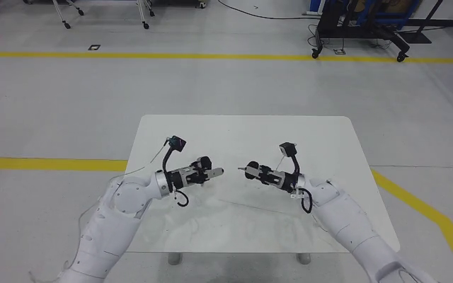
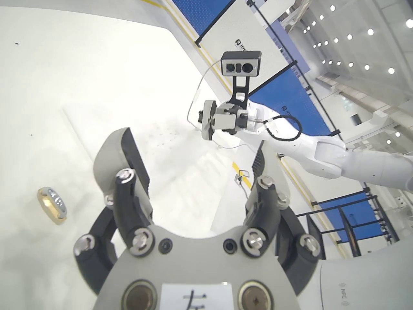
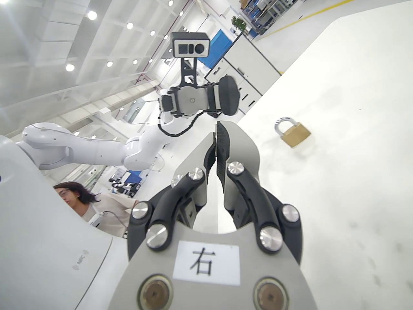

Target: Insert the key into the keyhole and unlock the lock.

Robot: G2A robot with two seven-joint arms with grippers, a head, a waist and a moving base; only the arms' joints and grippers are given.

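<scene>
A brass padlock [image 3: 292, 132] with a silver shackle lies flat on the white table [image 1: 311, 141]; it also appears as the padlock [image 2: 51, 204] off to one side of my left gripper. My left gripper [image 2: 193, 141] hovers above the table with its fingers [image 2: 129, 149] wide apart and nothing between them. My right gripper [image 3: 217, 130] faces it, pads pressed together, and I make out a thin, key-like object between them. In the top view the left gripper [image 1: 216, 171] and right gripper [image 1: 244, 170] point at each other, a short gap apart, over the table's middle.
The table's front edge [image 1: 233, 252] runs just below both arms. Wheeled stands [image 1: 106, 10] and a dark trolley [image 1: 361, 32] stand far off on the floor. Thin cables [image 1: 152, 159] trail from the wrist cameras.
</scene>
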